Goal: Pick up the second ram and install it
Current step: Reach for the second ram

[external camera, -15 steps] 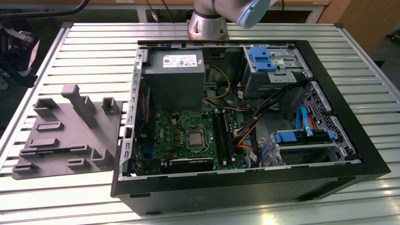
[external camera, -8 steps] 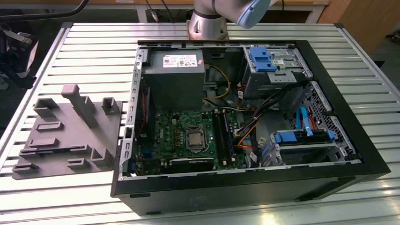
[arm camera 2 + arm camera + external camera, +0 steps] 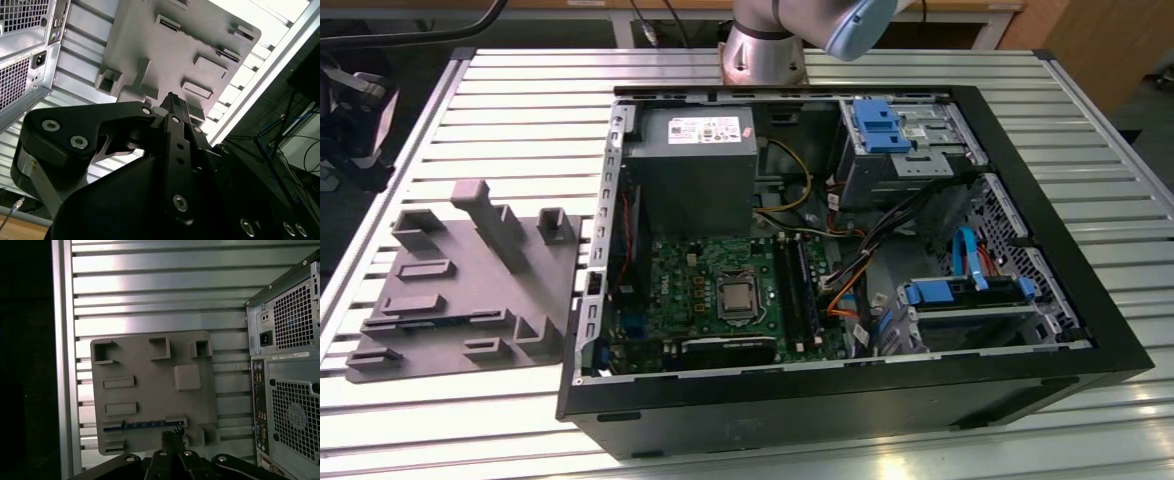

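First wrist view: gripper, fingers pressed together and empty, hangs above the grey holder tray; second ram sits in a tray slot, probably propped edge-up for easy grasping.

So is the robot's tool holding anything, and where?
Nothing, it seems: the tool hangs over the gray tray, where the ram stick lies in its slot.

Black end effector, silver screws, grey arm
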Motion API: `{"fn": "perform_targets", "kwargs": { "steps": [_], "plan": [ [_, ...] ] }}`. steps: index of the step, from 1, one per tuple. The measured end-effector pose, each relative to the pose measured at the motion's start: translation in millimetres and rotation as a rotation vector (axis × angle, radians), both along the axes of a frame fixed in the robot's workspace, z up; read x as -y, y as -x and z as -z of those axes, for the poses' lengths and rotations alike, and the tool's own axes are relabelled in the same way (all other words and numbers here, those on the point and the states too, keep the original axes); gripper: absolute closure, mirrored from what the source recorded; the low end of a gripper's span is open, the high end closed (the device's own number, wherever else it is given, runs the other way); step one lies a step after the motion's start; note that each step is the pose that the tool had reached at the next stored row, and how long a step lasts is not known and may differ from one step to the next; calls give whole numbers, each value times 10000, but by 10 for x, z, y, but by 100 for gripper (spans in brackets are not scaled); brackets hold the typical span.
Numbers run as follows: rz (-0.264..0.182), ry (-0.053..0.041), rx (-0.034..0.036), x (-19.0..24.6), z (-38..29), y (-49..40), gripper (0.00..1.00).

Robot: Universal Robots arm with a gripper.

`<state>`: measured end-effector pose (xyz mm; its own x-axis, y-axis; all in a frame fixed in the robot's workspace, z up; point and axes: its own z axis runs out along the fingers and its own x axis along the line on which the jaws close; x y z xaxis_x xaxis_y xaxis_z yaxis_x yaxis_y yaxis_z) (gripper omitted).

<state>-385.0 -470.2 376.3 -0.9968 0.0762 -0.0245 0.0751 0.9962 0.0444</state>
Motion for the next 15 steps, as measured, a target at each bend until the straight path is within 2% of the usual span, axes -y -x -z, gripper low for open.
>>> {"fn": "perform_targets", "kwargs": {
  "steps": [15],
  "plan": [
    [0,0,1,27,19,45,89]
  ]
}}
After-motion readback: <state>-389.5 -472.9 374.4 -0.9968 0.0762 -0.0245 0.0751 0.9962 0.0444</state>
